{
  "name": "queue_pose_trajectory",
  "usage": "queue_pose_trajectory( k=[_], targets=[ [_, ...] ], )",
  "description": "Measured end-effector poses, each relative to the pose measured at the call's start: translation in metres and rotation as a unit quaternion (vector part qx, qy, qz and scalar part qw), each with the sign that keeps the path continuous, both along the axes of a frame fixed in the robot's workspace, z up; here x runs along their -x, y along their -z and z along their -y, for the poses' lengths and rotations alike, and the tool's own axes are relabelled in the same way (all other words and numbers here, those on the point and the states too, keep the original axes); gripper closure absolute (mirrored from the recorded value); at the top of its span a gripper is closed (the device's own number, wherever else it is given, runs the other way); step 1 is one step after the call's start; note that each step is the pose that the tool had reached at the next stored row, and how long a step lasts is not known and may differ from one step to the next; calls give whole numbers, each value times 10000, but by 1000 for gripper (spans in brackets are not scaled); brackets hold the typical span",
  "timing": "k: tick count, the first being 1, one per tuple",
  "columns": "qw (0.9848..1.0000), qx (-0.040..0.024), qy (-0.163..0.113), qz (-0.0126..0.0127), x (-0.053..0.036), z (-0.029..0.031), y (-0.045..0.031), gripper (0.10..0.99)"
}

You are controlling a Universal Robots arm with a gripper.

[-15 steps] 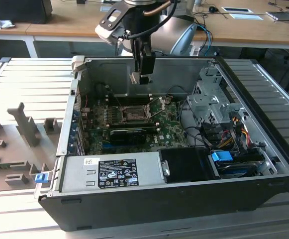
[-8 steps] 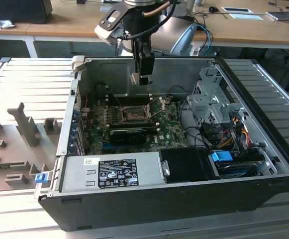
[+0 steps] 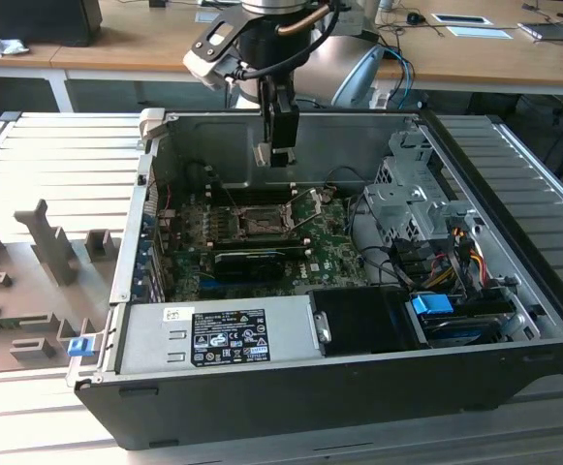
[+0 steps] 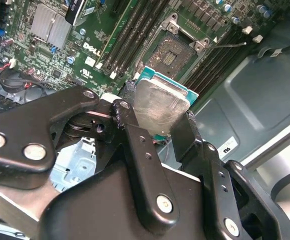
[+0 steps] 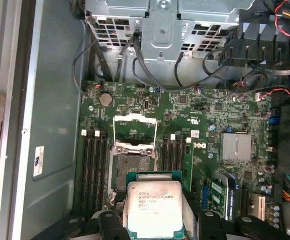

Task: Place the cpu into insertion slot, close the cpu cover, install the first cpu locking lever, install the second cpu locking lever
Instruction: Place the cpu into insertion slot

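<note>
Silvery-grey and clamped flat by its edges in the closed pincer [image 4: 153, 118], the cpu [image 5: 153, 207] hangs above the green board [image 5: 209, 115], apart from the bare insertion slot [image 5: 131, 168] lying just beyond and below it, cpu cover [image 5: 135, 118] raised.

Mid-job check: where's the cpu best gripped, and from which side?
By two opposite edges, from above its face: the cpu is a thin flat square, so only its rims offer purchase. The end effector pinches it that way, metal face clear.
</note>
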State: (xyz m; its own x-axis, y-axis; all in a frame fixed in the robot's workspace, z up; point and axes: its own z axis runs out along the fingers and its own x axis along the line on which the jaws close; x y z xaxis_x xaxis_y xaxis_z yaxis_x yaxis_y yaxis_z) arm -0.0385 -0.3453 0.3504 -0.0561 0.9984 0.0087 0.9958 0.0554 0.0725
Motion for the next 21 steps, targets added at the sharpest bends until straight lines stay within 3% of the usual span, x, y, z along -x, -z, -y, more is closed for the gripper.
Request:
queue_pose_trajectory(
  k=[10, 21],
  targets=[
    [9999, 1, 161, 0, 0, 0, 34, 557],
    [9997, -19, 235, 0, 1, 0, 148, 557]
  ],
)
